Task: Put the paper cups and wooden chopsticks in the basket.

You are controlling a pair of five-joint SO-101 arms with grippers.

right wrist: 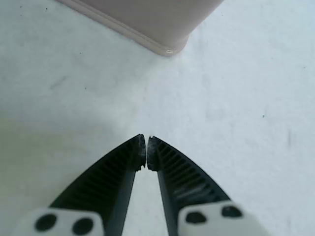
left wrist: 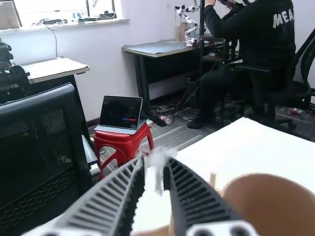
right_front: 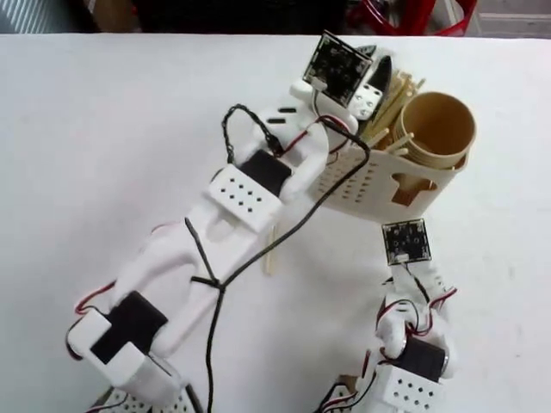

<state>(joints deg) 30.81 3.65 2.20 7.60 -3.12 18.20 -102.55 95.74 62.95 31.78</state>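
A cream basket (right_front: 362, 194) stands at the table's far right and holds a brown paper cup (right_front: 435, 129) and several wooden chopsticks (right_front: 392, 99). My left gripper (right_front: 379, 73) hangs over the basket's far side, its fingers a narrow gap apart with a white, fluffy bit of material between them (left wrist: 155, 162). The cup (left wrist: 275, 201) lies just to the right of it. One chopstick (right_front: 274, 251) lies on the table, partly under the left arm. My right gripper (right wrist: 146, 142) is shut and empty, low over the bare table just short of the basket's near corner (right wrist: 162, 24).
The left arm and its black cable (right_front: 258, 258) stretch diagonally across the middle of the table. The table's far edge (right_front: 172, 34) runs close behind the basket. Beyond it stand a black chair (left wrist: 39, 147) and a red stool (left wrist: 123, 142).
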